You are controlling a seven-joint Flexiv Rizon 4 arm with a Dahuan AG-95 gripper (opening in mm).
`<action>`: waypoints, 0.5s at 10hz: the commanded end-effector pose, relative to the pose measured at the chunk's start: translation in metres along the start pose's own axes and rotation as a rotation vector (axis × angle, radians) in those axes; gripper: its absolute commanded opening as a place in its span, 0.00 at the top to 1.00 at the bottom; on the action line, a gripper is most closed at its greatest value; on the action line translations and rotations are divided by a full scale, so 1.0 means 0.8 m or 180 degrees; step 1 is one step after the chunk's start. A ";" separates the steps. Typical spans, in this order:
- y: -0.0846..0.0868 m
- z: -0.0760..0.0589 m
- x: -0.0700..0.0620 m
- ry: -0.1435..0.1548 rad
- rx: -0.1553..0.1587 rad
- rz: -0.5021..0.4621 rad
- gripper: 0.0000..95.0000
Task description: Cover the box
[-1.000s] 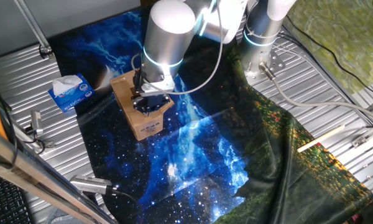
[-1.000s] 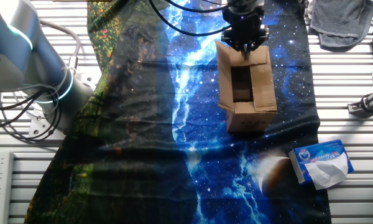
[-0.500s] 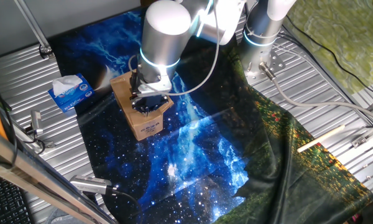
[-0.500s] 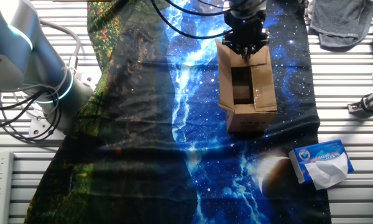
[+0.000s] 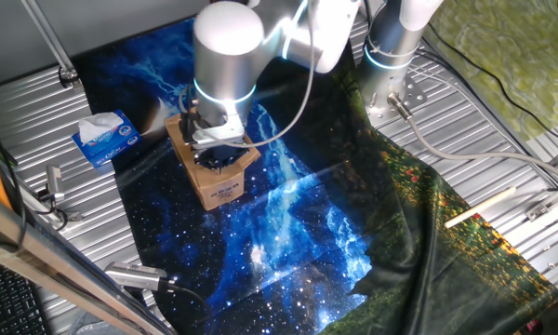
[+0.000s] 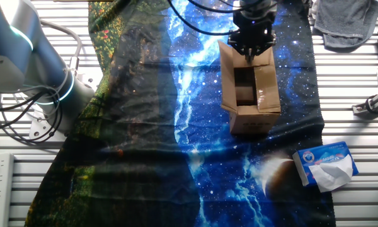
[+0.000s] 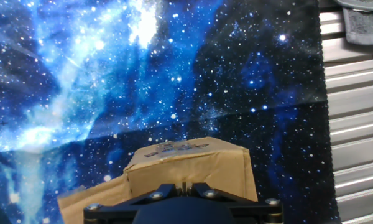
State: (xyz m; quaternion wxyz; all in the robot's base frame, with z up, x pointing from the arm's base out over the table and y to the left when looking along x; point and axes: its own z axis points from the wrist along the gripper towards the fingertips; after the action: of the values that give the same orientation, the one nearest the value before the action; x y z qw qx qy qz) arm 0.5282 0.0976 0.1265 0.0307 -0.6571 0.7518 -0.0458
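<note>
The box (image 5: 219, 183) is a small brown carton standing on the galaxy cloth, with dark blue print on the side that faces one fixed view. In the other fixed view the box (image 6: 251, 94) has its top open, with the dark inside showing between the side flaps. My gripper (image 6: 252, 53) points down at the far end of the opening, against the end flap. In the hand view the dark blue fingers (image 7: 166, 190) meet with only a thin slit between them. The cardboard flap (image 7: 189, 165) stands just in front of them. The gripper (image 5: 216, 159) is partly hidden by the wrist.
A blue and white tissue box (image 5: 105, 138) lies beside the carton, near the cloth's edge (image 6: 326, 165). A grey rag (image 6: 349, 23) lies on the slatted metal table. The arm's base (image 5: 391, 65) stands on the cloth's far side. A black tool (image 6: 372, 104) lies at the table edge.
The arm's wrist has swung left in one fixed view, and the gripper has shifted slightly along the box's end flap. The box has stayed in place with its top open.
</note>
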 end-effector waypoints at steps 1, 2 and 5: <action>0.001 0.003 0.000 -0.0003 0.0001 -0.0014 1.00; 0.001 0.004 0.001 -0.0013 0.0001 -0.0029 1.00; 0.003 -0.001 0.006 -0.0030 -0.0043 -0.0021 1.00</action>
State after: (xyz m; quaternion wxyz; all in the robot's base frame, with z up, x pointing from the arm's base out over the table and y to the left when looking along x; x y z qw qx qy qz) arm 0.5265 0.0918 0.1271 0.0281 -0.6599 0.7498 -0.0379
